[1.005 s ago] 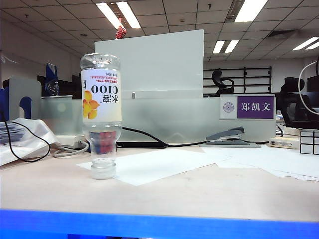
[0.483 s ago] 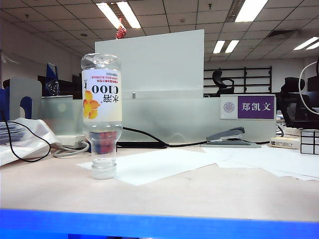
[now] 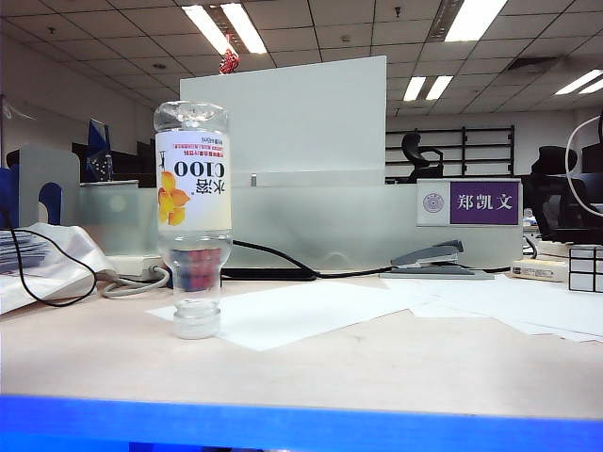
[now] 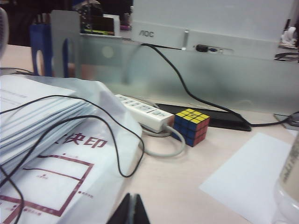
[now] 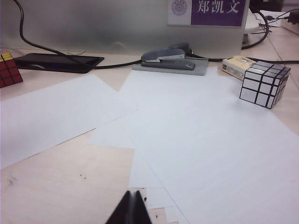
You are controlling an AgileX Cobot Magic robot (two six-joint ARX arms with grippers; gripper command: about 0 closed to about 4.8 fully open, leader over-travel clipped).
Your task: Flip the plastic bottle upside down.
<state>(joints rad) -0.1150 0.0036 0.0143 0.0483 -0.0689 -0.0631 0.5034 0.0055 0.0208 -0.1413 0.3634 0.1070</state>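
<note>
The plastic bottle (image 3: 192, 218) stands upside down on the worktop (image 3: 377, 363), balanced on its white cap at the left of the exterior view, its base uppermost and the "C100" label reading inverted. Its cap rests at the near corner of a white sheet of paper (image 3: 292, 311). Compared with the exterior pictures from a second and half a second ago, the bottle sits in the same spot and at the same upright angle; nothing around it has shifted either, and no arm appears in that view then or now.

The left gripper (image 4: 130, 212) shows only as two dark fingertips pressed together with no gap and nothing between them, well above the worktop. Ahead of it lie a plastic-wrapped stack of papers (image 4: 51, 154) with a black cable (image 4: 117, 154) looped over it, a white power strip (image 4: 142, 111), and a coloured puzzle cube (image 4: 192, 126) just beside the strip's end. At the edge of that view a blurred clear shape is the bottle's lower part.

The right gripper (image 5: 131, 210) is likewise pinched closed and empty, hovering above overlapping white sheets. Beyond it are a grey stapler (image 5: 169, 58), a silver mirror cube (image 5: 264, 83), a small cream box (image 5: 237, 66) and a purple name plate (image 5: 217, 9).
</note>
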